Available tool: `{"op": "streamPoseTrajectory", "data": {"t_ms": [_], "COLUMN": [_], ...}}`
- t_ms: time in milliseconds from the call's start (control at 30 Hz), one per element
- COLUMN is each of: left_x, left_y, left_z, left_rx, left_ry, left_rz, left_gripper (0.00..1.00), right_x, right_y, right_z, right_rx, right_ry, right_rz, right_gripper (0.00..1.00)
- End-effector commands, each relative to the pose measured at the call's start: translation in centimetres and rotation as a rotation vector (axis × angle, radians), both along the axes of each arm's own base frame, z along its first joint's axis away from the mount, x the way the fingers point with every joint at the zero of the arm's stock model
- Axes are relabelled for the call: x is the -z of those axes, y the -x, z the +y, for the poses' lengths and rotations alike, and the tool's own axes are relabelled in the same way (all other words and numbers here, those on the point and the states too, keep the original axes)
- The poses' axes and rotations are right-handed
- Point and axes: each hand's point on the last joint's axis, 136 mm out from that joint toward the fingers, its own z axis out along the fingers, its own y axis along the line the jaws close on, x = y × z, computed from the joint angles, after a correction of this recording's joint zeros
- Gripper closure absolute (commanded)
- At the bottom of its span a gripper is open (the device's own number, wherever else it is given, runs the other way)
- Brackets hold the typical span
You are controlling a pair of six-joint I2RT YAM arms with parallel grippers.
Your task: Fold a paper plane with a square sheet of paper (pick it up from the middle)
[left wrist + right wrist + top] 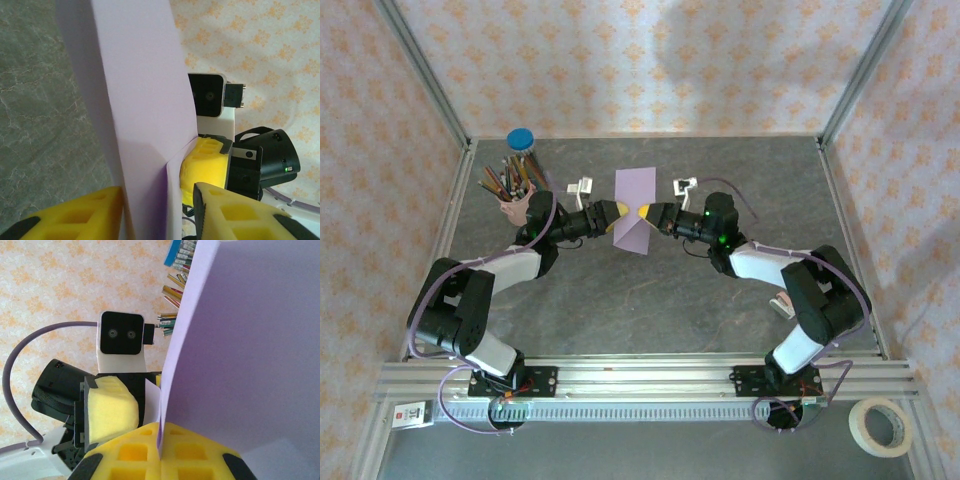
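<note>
From above, the square sheet of paper point(636, 186) stands on edge over the middle of the grey, marbled table point(670, 300). It is held up between the two arms, which meet tip to tip, the left gripper point(618, 212) reaching in from one side and the right gripper point(646, 212) from the other. That view also takes in a pink cup point(513, 208) bristling with coloured pencils point(510, 175) at the far left. A round blue cap point(521, 139) sits behind the cup, and a roll of pale tape point(880, 426) lies beyond the rail at the near right. The left wrist view gives closer detail: the sheet is a smooth, matte lilac panel upright between that gripper's yellow fingers point(75, 217). These stand partly apart, one close against the paper and the other with a visible gap, so they bracket the sheet without pinching it. Beyond the paper the opposite gripper's rounded yellow pad point(205, 162) presses in, and a soft crease bends around it. The right wrist view settles what the others leave unclear: its two fingers point(145, 436) are closed together on the sheet's edge, and the thin paper emerges from the seam between them and curves away. The fingers are blocky yellow mouldings with square recesses and black tips, and the coloured pencils point(172, 290) peek past the paper's edge.
</note>
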Motion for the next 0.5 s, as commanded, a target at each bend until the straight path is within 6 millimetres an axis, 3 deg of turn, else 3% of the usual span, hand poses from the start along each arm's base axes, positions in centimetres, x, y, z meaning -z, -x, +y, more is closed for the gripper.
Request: {"op": "streamPoseTrajectory", "data": {"t_ms": [0,233,467], "left_x": [-1.37,-1.48,-1.13], "left_y": [-0.58,-0.45,-0.55], "left_z": [0.15,0.12,0.19], "left_rx": [-0.004,0.002,-0.004], "left_ry": [-0.003,-0.006,-0.029], "left_rz": [-0.061,-0.070,-0.069], "left_gripper": [0.63,0.72,0.79], "right_x": [-0.02,0.32,0.63], "right_y": [-0.48,-0.47,-0.54], "right_z": [0.00,-0.26,-0.52], "right_rx": [0.003,0.009,0.023], "right_ry": [0.002,0.006,0.014], "right_rz": [-0.010,-0.001,0.010], "right_gripper": [0.98,0.96,0.85]}}
